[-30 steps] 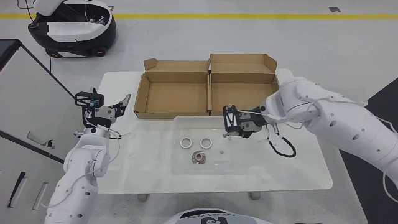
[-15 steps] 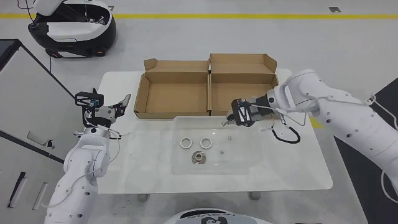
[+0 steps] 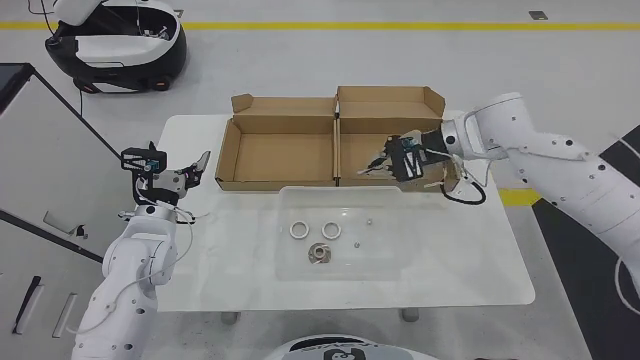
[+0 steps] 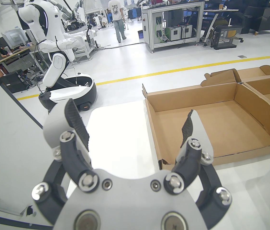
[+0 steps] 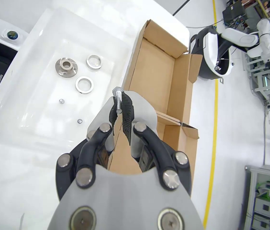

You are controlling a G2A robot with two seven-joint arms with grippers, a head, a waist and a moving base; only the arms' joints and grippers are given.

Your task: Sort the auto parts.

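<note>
Right gripper [image 3: 368, 167] hangs above the right cardboard box [image 3: 390, 110], high over its front portion, close to the wall it shares with the left cardboard box [image 3: 275, 155]. Jaws nearly closed, clamped on a bolt [image 5: 118, 100]. In the right wrist view the bolt's shank sits between the ribbed pads [image 5: 127, 111], and the hex head sticks out past the fingertips of the right gripper [image 5: 119, 104]. From the top view I cannot say for certain whether the bolt is over the box floor or over its front wall. It is clear of the tray [image 3: 400, 260].

Left gripper [image 3: 192, 168] sits at the table's [image 3: 470, 280] left margin, just beside the left wall of the left cardboard box. In the left wrist view its jaws stand wide apart with nothing between them [image 4: 131, 118]. That box's floor [image 4: 221, 125] is bare.

Both boxes sit side by side, touching, at the far side of the table with their flaps open. The tray lies directly in front of them.

Parts in the tray:
- two rings [image 3: 298, 229], side by side but apart, toward the tray's left half
- one flanged hub [image 3: 319, 252], just nearer the robot than the rings, standing on its flange
- two small parts [image 3: 370, 223], well to the right of the rings; too small to identify

Right wrist view shows the same set: flanged hub [image 5: 66, 65], rings [image 5: 84, 85], small parts [image 5: 61, 100], all lying on the tray's floor [image 5: 29, 111].
</note>
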